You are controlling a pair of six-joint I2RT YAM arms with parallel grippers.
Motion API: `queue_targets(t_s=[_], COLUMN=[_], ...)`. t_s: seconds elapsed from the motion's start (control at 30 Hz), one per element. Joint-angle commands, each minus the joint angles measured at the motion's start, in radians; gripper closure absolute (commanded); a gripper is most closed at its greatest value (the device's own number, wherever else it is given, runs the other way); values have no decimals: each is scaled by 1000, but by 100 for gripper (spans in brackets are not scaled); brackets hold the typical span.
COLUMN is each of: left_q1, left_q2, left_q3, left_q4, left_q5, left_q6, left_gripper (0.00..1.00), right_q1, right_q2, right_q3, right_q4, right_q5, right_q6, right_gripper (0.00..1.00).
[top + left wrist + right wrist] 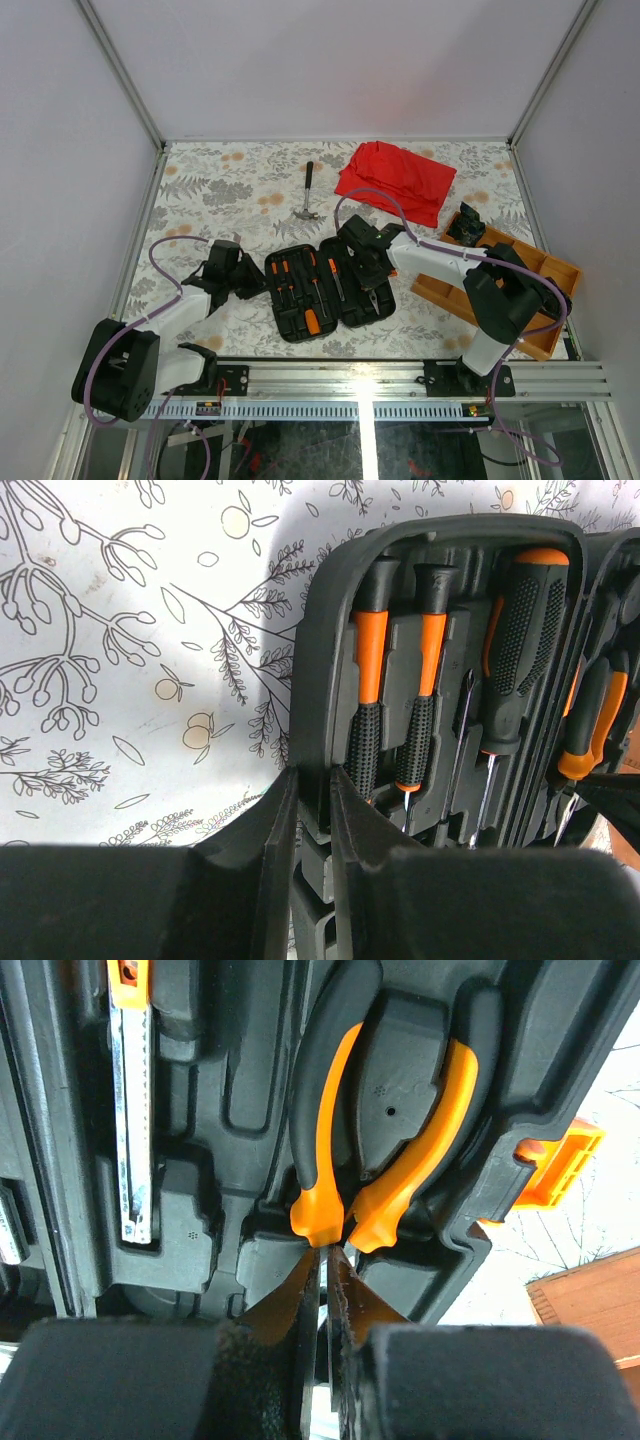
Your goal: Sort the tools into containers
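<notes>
Orange-handled screwdrivers [285,275] and pliers [322,1130] already sit in the open tool case [290,328] at mid-table. The right gripper [325,1290], nearly closed, rests at the pliers' head. The left gripper [312,810] pinches the case's edge. A hammer [308,195] lies outside, seemingly still unsorted.

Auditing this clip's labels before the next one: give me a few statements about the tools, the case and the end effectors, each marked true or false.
1. The tool case lies open. True.
2. The hammer sits inside the case. False: it lies on the table, beyond the case.
3. The pliers rest in a moulded slot. True.
4. The right end effector is wide open. False: its jaws are almost together at the pliers' head.
5. The left end effector pinches the case's edge. True.
</notes>
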Motion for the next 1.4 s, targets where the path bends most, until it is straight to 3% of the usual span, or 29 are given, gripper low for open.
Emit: queue_targets(t_s=[0.0, 0.33, 0.63, 0.97, 1.37], left_q1=[-27, -32, -36, -41, -58], left_q2=[33, 28, 29, 31, 34], left_q3=[-2, -5, 0, 3, 3], left_q4=[23, 28, 23, 28, 32], left_q5=[13, 17, 13, 16, 14], left_q6=[15, 9, 11, 9, 6], left_gripper=[91, 92, 92, 93, 93], right_q1=[80, 94, 92, 131, 174], right_q2=[387, 460, 349, 556, 728], right_q3=[-211, -206, -161, -180, -183], right_q4=[322, 404, 339, 529, 619], right_q5=[-259, -319, -236, -354, -391], right_q6=[112, 141, 120, 202, 247], right_gripper=[100, 100, 99, 100, 100])
